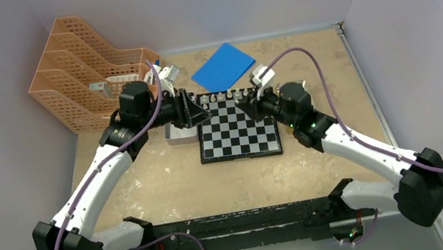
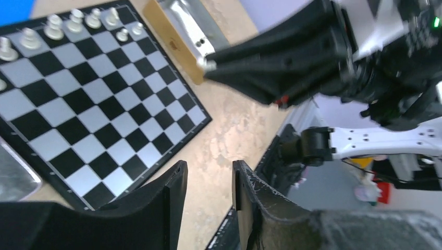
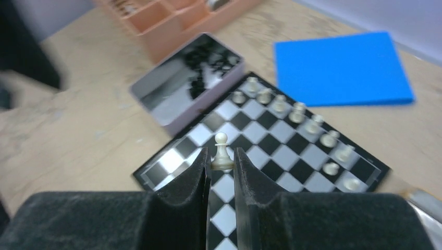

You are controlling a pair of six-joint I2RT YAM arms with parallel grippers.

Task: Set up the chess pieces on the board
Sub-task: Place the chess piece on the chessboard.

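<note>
I have a white pawn [image 3: 222, 152] pinched at its base between the closed jaws of the right gripper [image 3: 221, 172], held above the far right part of the board [image 1: 239, 137]. A row of white pieces [image 3: 299, 112] stands along the board's far edge, with a few more in the next row. The left gripper [image 2: 208, 179] hangs at the board's left side, jaws apart and empty. A tin [image 3: 156, 94] holding dark pieces [image 3: 208, 67] lies against the board's left edge. A blue sheet [image 3: 341, 67] lies just beyond the far edge.
</note>
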